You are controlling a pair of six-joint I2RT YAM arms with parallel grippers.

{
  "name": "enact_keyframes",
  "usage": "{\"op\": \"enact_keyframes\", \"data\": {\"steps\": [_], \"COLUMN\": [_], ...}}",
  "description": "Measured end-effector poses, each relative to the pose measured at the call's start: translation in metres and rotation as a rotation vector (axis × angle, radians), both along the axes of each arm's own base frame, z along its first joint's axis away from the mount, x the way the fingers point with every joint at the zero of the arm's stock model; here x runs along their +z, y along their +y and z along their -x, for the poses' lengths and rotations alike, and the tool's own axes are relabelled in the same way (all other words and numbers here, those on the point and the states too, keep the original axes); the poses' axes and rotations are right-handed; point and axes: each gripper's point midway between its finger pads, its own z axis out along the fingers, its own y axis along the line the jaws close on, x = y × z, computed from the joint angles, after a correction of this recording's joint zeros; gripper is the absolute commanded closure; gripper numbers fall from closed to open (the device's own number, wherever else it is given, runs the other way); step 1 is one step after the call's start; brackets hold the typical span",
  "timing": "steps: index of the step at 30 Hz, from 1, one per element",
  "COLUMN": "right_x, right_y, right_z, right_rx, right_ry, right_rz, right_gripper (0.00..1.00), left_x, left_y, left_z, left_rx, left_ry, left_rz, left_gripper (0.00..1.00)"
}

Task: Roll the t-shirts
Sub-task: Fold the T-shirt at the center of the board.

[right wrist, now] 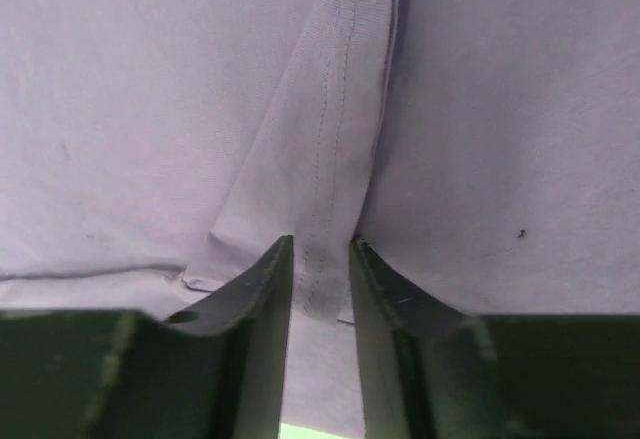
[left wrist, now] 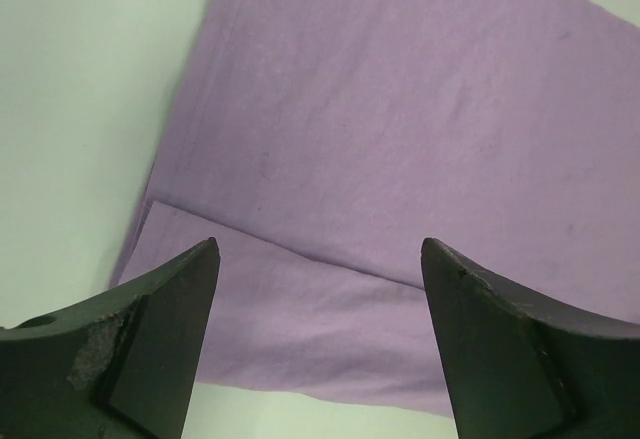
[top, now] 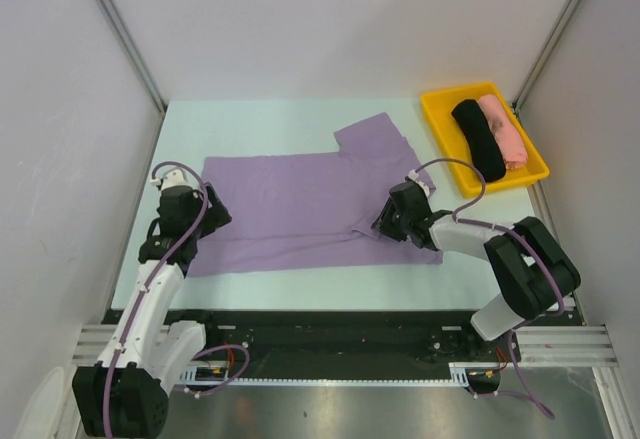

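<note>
The purple t-shirt (top: 300, 204) lies spread flat across the middle of the tabletop (top: 250, 119). Our right jaws are closing on a stitched fold at its lower right, likely to lift it; our left jaws hang wide apart over its left corner, ready.

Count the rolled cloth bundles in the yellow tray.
2. Both in the yellow tray: black bundle left, pink bundle right, side by side. Any beneath would be hidden.

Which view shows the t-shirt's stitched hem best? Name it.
Right wrist: the hem runs up close, stitching clear, between the right gripper's fingers. Top: the gripper hides it. Left wrist: another part of the t-shirt.
</note>
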Motion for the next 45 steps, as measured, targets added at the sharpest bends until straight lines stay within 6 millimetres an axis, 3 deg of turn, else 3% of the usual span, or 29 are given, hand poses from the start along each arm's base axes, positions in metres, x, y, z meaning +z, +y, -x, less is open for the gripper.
{"op": "enact_keyframes", "data": {"steps": [4,9,14,19,24,27,34,40,45], "right_x": [-0.001,0.008,0.024,0.023,0.022,0.030,0.057,0.072,0.086], "right_y": [0.003,0.013,0.034,0.050,0.062,0.068,0.076,0.049,0.030], "right_z": [0.000,-0.012,-0.039,-0.058,-0.066,-0.071,-0.091,-0.135,-0.164], "right_rx": [0.001,0.009,0.022,0.045,0.089,0.120,0.166,0.132,0.126], "right_ry": [0.004,-0.014,-0.063,-0.075,-0.082,-0.109,-0.177,-0.233,-0.287], "right_rz": [-0.012,-0.027,-0.067,-0.087,-0.097,-0.111,-0.185,-0.171,-0.127], "right_gripper": [0.87,0.92,0.88,0.78,0.49,0.38,0.37,0.38,0.40], "left_x": [0.000,0.000,-0.007,-0.014,-0.011,-0.005,-0.003,-0.019,-0.030], "left_y": [-0.001,-0.002,-0.004,-0.006,-0.006,-0.003,0.010,0.024,0.030], "left_z": [0.000,-0.002,-0.006,-0.019,-0.045,-0.072,-0.127,-0.169,-0.188], "left_rx": [-0.003,-0.011,-0.018,-0.009,0.003,0.019,0.069,0.096,0.100], "left_ry": [0.000,-0.002,0.020,0.050,0.064,0.059,0.060,0.096,0.137], "left_rz": [0.002,0.008,0.016,0.031,0.033,0.022,-0.032,-0.098,-0.137], "left_gripper": [0.13,0.14,0.13,0.11,0.09,0.08,0.11,0.19,0.34]}}
